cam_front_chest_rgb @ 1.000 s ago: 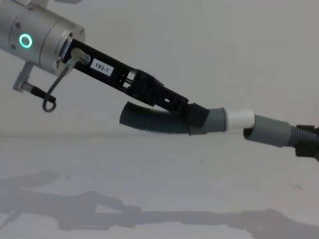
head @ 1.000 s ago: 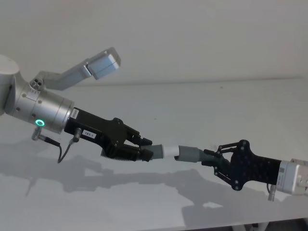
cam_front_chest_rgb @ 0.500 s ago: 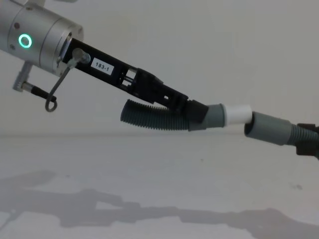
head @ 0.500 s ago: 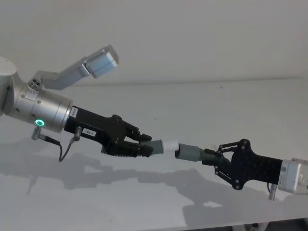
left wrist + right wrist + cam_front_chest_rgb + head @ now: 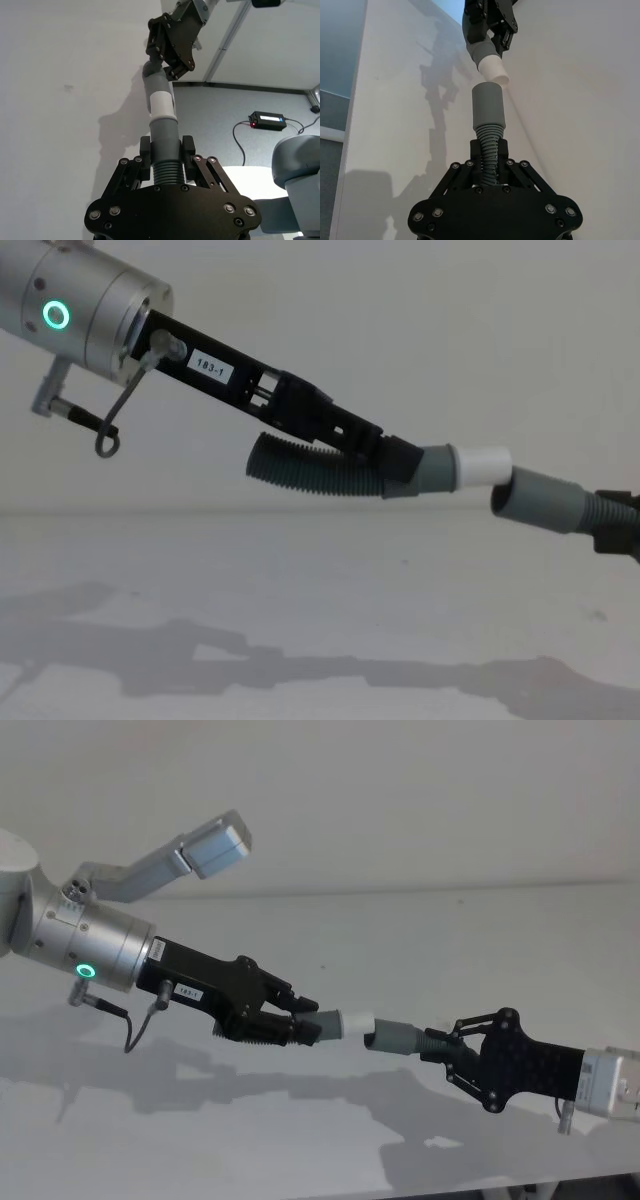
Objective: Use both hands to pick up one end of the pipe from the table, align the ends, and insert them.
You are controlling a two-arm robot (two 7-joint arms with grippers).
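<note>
Both hose pieces are held in the air above the table (image 5: 420,930), brought tip to mouth for insertion. The left gripper (image 5: 300,1025), entering the head view from 9 o'clock, is pinched on the ribbed section just behind the grey cuff of the left hose piece (image 5: 310,470), so the cuff and its white tip (image 5: 485,464) project freely toward 3 o'clock. The free ribbed end curves back under the gripper. The right gripper (image 5: 440,1047), entering from 4 o'clock, is pressed onto the ribs of the right hose piece (image 5: 489,147) just behind its socket cuff (image 5: 540,505), leaving the open mouth unobstructed.

Gripping behind the cuffs likely keeps the fingers out of the joint. In the chest view the white tip sits slightly above the socket rim, touching or nearly so; in the right wrist view the tip stands tilted and offset from the socket axis, so alignment appears incomplete.

Hidden or unclear: the socket interior; whether the tip has entered at all; the remainder of the right hose piece, concealed behind the right gripper, itself cut off at the chest view's 3 o'clock edge.
</note>
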